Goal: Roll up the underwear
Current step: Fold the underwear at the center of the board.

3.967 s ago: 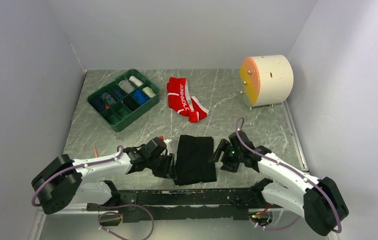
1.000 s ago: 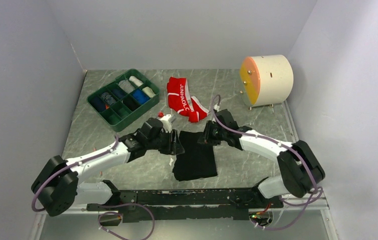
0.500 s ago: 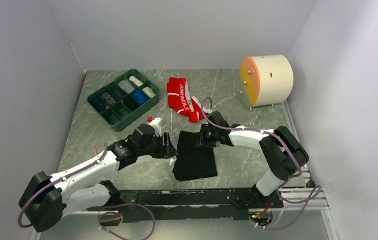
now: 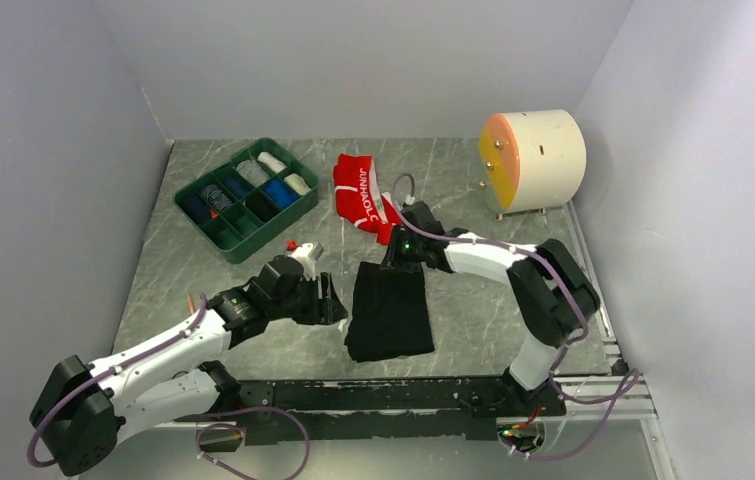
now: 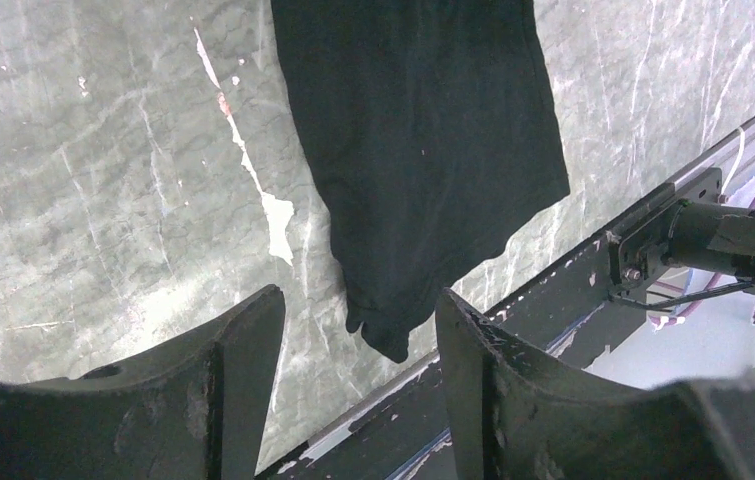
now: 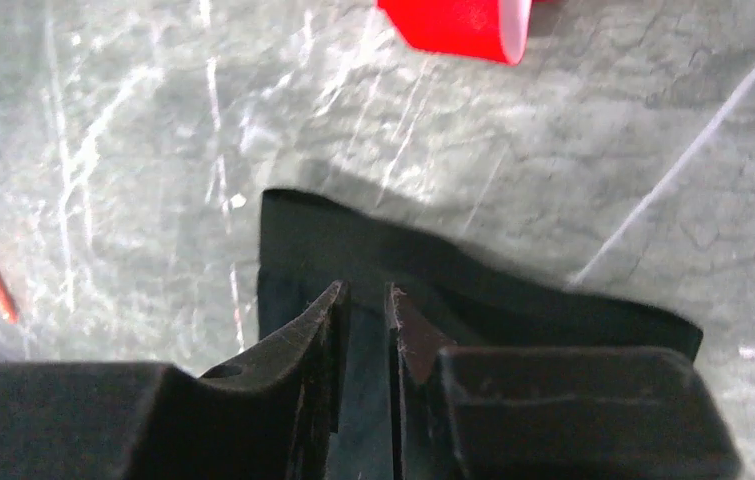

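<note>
The black underwear (image 4: 390,315) lies flat on the marble table, a long folded strip running towards the near rail. My right gripper (image 4: 393,255) is at its far edge. In the right wrist view the jaws (image 6: 363,290) stand almost together with black cloth (image 6: 513,300) filling the narrow slit. My left gripper (image 4: 333,300) hovers just left of the strip, open and holding nothing. Its wrist view shows the jaws (image 5: 358,300) wide apart over bare table, with the black cloth (image 5: 423,130) ahead. The red underwear (image 4: 358,190) with its white-lettered waistband lies crumpled farther back, and its edge (image 6: 458,25) shows in the right wrist view.
A green divided tray (image 4: 238,250) holding rolled items sits at the back left. A cream drum with an orange face (image 4: 538,155) stands at the back right. A thin red stick (image 4: 191,303) lies by the left arm. The black rail (image 4: 373,395) runs along the near edge.
My left gripper has let go, opened wider and drawn back left from the black underwear. The right arm has swung round behind the cloth, its gripper moving to the far edge.
</note>
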Controlling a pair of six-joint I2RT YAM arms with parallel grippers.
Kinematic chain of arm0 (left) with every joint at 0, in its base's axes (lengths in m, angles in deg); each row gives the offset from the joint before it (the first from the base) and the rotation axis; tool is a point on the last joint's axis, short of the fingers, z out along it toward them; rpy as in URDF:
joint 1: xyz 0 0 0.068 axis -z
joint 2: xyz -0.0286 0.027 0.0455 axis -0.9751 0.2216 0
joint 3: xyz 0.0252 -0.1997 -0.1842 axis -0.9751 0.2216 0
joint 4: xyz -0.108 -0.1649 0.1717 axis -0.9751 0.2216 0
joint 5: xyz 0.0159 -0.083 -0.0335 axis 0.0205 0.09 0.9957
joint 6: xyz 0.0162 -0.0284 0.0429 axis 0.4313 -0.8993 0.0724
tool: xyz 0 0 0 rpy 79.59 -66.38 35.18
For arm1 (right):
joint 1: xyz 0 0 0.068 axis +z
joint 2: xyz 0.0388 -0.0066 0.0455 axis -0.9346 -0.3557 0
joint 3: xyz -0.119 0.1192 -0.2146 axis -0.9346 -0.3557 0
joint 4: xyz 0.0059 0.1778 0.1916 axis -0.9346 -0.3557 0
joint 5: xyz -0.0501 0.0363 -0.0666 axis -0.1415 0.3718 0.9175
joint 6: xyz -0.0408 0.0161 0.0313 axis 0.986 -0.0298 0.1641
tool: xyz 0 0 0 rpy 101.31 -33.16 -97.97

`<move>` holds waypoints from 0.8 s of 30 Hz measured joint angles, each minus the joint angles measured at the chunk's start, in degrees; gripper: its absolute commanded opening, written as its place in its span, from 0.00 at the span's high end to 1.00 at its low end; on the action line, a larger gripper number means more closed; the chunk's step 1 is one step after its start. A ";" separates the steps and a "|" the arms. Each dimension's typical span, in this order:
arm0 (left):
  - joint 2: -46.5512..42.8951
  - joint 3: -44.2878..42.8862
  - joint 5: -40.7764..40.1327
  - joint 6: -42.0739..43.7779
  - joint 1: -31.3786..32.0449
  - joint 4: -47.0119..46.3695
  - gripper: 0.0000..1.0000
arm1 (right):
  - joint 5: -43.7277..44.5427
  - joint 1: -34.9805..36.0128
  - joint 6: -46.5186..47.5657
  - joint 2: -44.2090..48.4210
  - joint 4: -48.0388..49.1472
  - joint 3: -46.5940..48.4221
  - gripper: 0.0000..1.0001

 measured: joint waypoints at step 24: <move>-1.57 0.24 -0.96 -0.50 0.00 2.54 0.35 | -3.67 4.46 -1.14 9.73 -1.03 -5.01 0.73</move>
